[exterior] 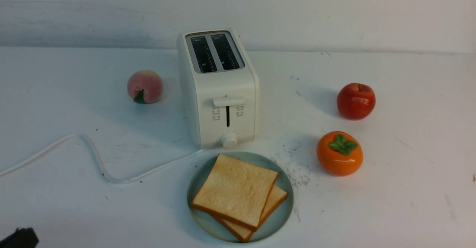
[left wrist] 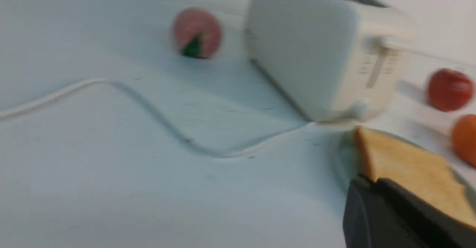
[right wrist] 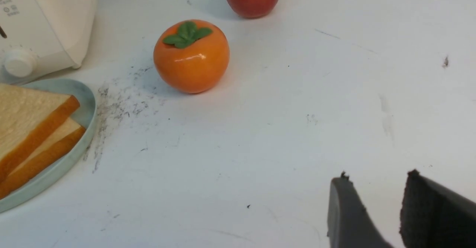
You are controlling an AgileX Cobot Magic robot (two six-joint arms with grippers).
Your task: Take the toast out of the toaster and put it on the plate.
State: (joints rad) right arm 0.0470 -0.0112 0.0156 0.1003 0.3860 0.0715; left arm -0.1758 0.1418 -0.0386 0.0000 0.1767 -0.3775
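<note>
The cream-white toaster stands upright at mid-table, and both top slots look dark and empty. Just in front of it lies the mint-green plate with two slices of toast stacked on it, the upper one skewed over the lower. In the blurred left wrist view my left gripper is shut with nothing in it, its tip in front of the toast and well short of the toaster. My right gripper is open and empty above bare table, right of the plate.
The toaster's white cord snakes left across the table. A peach sits left of the toaster. A red apple and an orange persimmon sit to the right. A dark piece of my left arm shows at the bottom-left corner.
</note>
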